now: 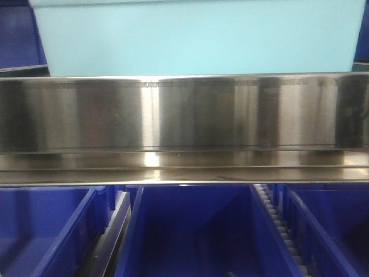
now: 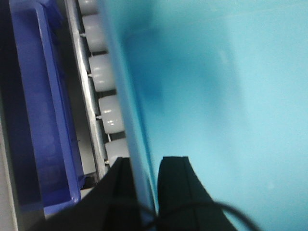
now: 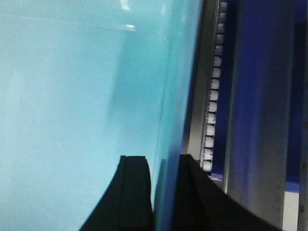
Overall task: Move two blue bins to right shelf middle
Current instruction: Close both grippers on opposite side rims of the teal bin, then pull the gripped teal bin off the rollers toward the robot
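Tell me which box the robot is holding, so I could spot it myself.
Find the broad shiny steel rail crossing the front view. Directly above it is the pale cyan bin, with the left gripper and right gripper each pinching a side wall. Its neighbours, the royal-blue bins, are far darker.

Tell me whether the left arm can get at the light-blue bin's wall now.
Probably yes: the left gripper straddles the wall of the light-blue bin, one finger inside, one outside by the white rollers; nothing blocks it.

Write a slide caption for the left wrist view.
Left hand clamps pale blue bin by its wall beside white shelf rollers.
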Motion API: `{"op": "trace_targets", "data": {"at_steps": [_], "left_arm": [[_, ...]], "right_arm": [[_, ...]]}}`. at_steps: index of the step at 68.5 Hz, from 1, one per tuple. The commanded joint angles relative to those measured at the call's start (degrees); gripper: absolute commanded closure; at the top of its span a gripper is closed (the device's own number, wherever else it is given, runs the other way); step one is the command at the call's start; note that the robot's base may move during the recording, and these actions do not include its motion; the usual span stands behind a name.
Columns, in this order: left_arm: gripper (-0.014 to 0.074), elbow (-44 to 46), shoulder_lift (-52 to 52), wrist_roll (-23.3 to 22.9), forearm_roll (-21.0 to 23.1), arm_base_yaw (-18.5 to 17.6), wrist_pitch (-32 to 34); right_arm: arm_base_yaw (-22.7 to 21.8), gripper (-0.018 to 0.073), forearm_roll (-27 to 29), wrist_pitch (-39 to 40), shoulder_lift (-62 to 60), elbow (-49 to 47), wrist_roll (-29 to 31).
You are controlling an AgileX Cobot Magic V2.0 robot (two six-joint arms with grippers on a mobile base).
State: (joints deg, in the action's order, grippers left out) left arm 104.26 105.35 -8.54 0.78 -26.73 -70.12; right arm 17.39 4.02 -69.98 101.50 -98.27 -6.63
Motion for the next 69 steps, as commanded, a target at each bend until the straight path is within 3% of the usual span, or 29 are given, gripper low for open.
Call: {"op": "trace_targets", "data": {"at_steps": [1, 17, 39, 69], "left_arm": [[0.0708, 0.6, -0.3, 0.4, 0.0, 0.2, 0.2], [0.0708, 0.6, -4.0, 0.4, 0.2, 0.2, 0.2], [0.0708, 0.6, -17.1, 0.4, 0.2, 0.2, 0.2], [0.0708, 0.6, -28.0, 0.4, 0.2, 0.2, 8.4]], "right_arm": [[-0.1, 0.0713, -1.3, 0.0, -0.2, -0.2, 0.7], [-0.1, 0.0713, -1.3, 1.3, -4.5, -0.3, 0.7], [-0.1, 0.0713, -1.3, 3.6, -14.7, -5.4, 0.7], [-0.1, 0.0713, -1.3, 1.5, -20.1, -10.2, 0.7]]}}
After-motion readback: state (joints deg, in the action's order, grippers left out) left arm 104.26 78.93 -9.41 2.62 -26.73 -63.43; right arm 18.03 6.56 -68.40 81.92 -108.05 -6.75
